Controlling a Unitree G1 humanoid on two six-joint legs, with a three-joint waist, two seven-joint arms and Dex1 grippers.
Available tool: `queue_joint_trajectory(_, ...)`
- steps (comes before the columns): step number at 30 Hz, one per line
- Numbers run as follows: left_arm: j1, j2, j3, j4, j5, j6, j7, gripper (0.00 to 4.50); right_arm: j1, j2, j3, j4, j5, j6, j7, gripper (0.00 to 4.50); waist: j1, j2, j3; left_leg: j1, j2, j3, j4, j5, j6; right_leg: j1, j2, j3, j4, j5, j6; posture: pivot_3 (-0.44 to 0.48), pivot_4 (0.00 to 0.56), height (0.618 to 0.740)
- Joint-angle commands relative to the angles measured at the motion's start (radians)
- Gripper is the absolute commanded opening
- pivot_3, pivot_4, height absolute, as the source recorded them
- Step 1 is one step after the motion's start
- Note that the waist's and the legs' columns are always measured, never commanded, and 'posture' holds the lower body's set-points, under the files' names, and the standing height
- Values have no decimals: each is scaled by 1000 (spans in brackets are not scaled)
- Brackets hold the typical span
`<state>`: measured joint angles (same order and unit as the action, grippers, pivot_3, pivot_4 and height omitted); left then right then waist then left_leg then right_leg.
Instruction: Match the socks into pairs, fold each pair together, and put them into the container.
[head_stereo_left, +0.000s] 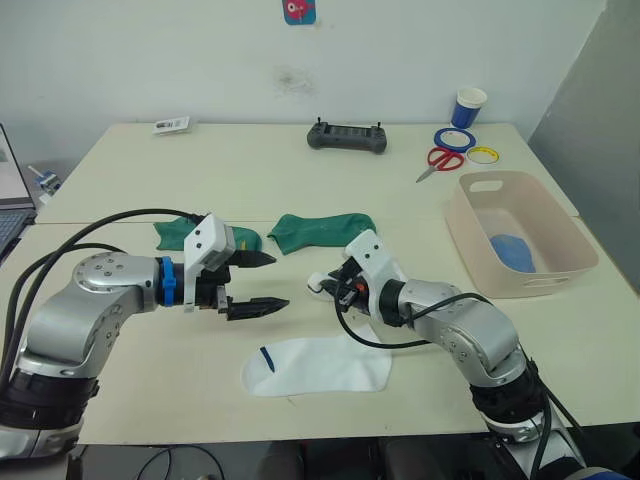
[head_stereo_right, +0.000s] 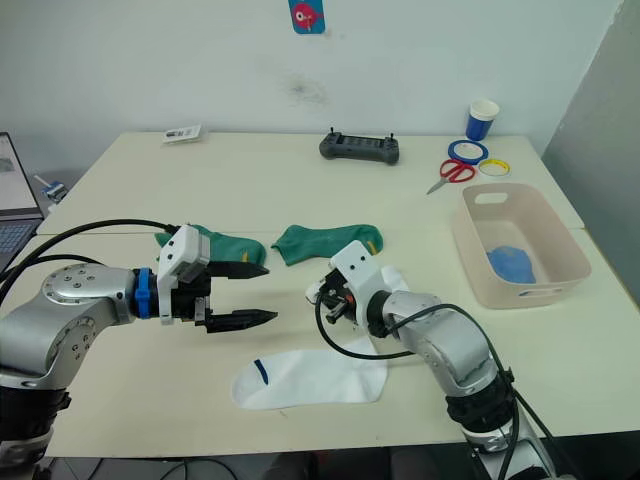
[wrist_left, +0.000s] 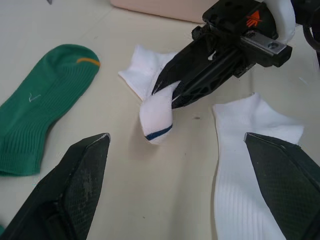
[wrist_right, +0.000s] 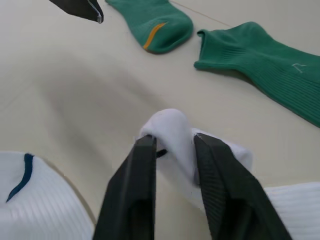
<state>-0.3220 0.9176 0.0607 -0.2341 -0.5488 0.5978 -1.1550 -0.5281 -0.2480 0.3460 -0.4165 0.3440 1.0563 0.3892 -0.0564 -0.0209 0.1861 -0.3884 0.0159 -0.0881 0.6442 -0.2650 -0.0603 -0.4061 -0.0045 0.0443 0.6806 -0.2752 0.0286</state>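
Right gripper (wrist_right: 172, 145) is clamped on a bunched fold of one white sock (wrist_left: 156, 116), lifting its toe end w/ the dark stripe a little off the table (head_stereo_left: 300, 185), near the middle. Left gripper (head_stereo_left: 262, 283) hovers just left of it w/ fingers spread wide, holding nothing, tips aimed right toward the pinched sock. Second white sock (head_stereo_left: 318, 366) lies flat on the near side, just below both grippers; long axis runs left-right, toe w/ dark mark at the left end, cuff to the right. Two green socks sit farther back: one (head_stereo_left: 322, 231) just beyond the right gripper, long axis roughly left-right; the other (head_stereo_left: 180, 233) to the left, partly hidden behind the left arm, so its heading is hard to read from the head views. Container (head_stereo_left: 560, 275) stands at the right edge of the table, well apart from the grippers, long axis near-far, w/ a blue bundle (head_stereo_left: 512, 249) lying inside. Progress, as a judgement: blue pair looks done and stowed, approx one third complete. White pair seems to be the step in hand, with one sock gripped but not yet laid on its mate. Green pair untouched, still to be matched, folded, binned. Pinched sock is crumpled, so its own axis can't be told clearly; its striped end droops toward the left gripper.
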Motion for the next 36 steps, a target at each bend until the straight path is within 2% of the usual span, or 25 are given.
queue_joint_trajectory(1, 17, 13, 35, -14, -1, -31, -15, 4500, -21, -69, 3, -119, 48, 15, 83, 2521, 0, 0, 0, 0, 0, 0, 0, 0, 0, 0, 0, 0, 0, 0, 0, 0, 150, 740)
queue_joint_trajectory(6, 33, 3, 8, -34, 4, -41, -22, 4500, -10, -199, -50, -224, 121, 67, 168, 4318, 1, 0, 0, 0, 0, -1, 0, 0, 0, 0, 0, -1, 0, -2, 4, 0, 150, 740)
queue_joint_trajectory(7, 36, -1, -4, -49, 5, -41, -23, 4500, -1, -232, -77, -258, 153, 84, 194, 4452, 1, 0, 0, 0, 0, -1, 0, 0, 0, 0, 0, -1, 0, -2, 4, 0, 150, 740)
queue_joint_trajectory(12, 40, -21, -64, -107, 25, -48, -10, 4500, 54, -348, -193, -343, 226, 124, 226, 4452, 6, 0, 0, 0, 0, -1, 0, 0, 0, 1, 0, -1, 0, -3, 4, 0, 150, 740)
queue_joint_trajectory(18, 13, -65, -140, -111, 77, -47, 31, 4500, 129, -343, -311, -322, 160, 141, 77, 4452, 7, 0, 0, 0, 0, 0, 1, 0, 0, 1, 0, 0, 0, -2, 4, 0, 150, 740)
queue_joint_trajectory(22, 15, -43, -166, -83, 104, -25, 22, 4500, 173, -337, -300, -311, 109, 116, 13, 4452, 6, 0, 0, 0, 0, 0, 0, 0, 0, 1, 0, 0, 1, -2, 4, 0, 150, 740)
queue_joint_trajectory(24, 49, -27, -168, -77, 81, 70, 40, 4500, 191, -325, -281, -325, 105, 109, 1, 4452, 5, 0, 0, 0, 0, 0, 0, 0, 0, 0, 0, 0, 0, -3, 5, 0, 150, 740)
queue_joint_trajectory(27, 106, -9, -171, -96, 74, 121, 50, 4500, 204, -314, -266, -337, 103, 102, -8, 4452, -1, 0, 0, 0, 0, 0, 0, 0, 0, 0, 1, 1, 0, -3, 5, 0, 150, 740)
queue_joint_trajectory(33, 134, -89, -186, -173, 51, 265, 179, 4500, 202, -321, -266, -328, 92, 82, -16, 4452, 13, 0, 0, 0, 0, -1, 1, 0, 0, 1, 0, 0, 0, -2, 5, 0, 150, 740)
queue_joint_trajectory(36, 101, -174, -163, -189, 6, 366, 262, 4500, 195, -323, -271, -322, 89, 76, -23, 4452, 22, 0, 0, 0, -1, 0, 1, 0, 0, 2, 0, 0, 1, -2, 5, 0, 150, 740)
